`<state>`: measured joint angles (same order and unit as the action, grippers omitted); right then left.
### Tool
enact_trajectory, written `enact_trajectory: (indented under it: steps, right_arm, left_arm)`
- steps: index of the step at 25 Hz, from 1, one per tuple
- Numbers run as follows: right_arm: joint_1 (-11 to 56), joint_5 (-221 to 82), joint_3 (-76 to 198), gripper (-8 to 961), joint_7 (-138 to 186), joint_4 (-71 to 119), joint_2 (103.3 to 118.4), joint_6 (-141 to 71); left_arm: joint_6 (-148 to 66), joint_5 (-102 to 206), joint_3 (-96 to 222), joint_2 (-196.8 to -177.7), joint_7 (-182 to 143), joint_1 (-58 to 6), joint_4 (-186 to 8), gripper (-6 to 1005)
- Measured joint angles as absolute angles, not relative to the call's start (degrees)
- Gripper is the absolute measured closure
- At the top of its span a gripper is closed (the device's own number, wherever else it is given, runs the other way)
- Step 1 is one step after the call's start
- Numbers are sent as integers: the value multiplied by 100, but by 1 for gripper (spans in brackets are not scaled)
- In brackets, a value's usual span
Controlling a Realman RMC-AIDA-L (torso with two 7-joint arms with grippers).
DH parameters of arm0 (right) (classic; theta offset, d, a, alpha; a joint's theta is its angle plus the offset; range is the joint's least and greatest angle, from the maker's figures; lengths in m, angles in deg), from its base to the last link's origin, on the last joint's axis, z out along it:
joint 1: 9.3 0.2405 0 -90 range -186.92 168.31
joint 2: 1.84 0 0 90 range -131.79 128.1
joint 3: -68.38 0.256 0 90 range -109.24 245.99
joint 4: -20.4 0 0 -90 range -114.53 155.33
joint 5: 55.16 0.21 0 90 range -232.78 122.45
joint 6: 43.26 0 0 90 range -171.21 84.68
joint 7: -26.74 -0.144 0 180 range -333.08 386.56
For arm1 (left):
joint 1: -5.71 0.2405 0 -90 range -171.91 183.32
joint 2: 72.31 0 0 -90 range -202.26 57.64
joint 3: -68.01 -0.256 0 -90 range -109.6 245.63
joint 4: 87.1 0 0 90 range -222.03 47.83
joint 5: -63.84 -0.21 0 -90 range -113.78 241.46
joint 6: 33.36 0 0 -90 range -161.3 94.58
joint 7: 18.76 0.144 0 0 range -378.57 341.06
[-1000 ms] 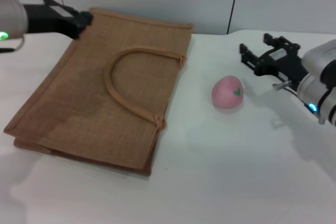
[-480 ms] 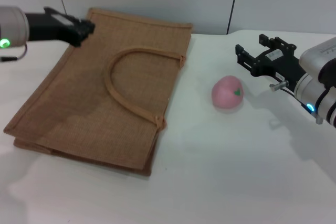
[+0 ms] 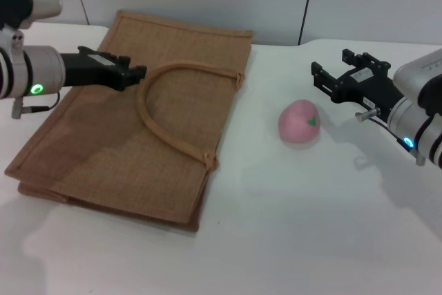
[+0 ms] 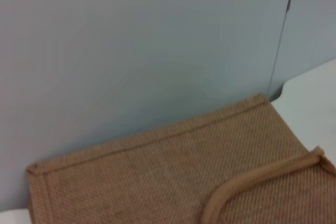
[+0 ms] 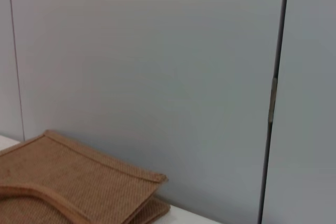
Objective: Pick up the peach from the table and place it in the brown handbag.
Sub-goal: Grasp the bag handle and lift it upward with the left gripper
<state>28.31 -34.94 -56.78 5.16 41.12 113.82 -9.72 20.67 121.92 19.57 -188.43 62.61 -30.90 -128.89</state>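
The left gripper [image 3: 135,72] has swung in over the flat tan-brown woven jute handbag [image 3: 103,143], near its arched strap handle [image 3: 162,112]; whether it is parted I cannot tell. The right gripper [image 3: 330,79] is hovering spread wide and empty beside the small rounded pink toy peach [image 3: 298,122], which is resting on the plain white table [image 3: 311,226] before pale wall panels [image 5: 157,66], its green leaf mark facing that gripper.
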Motion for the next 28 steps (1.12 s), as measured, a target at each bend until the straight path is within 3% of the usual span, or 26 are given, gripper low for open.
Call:
enact_trajectory:
  steps: [5, 28]
  right_arm:
    - [2850, -3495, -5696, 275, 494, 4133, 11382, -1070]
    - [2852, -3453, -5660, 276, 494, 4140, 11391, -1075]
  left_arm:
    - [1822, 12174, 1945, -18830, 6302, -3255, -12428, 606]
    - [1201, 12386, 1950, -18862, 6443, -3389, -11781, 503]
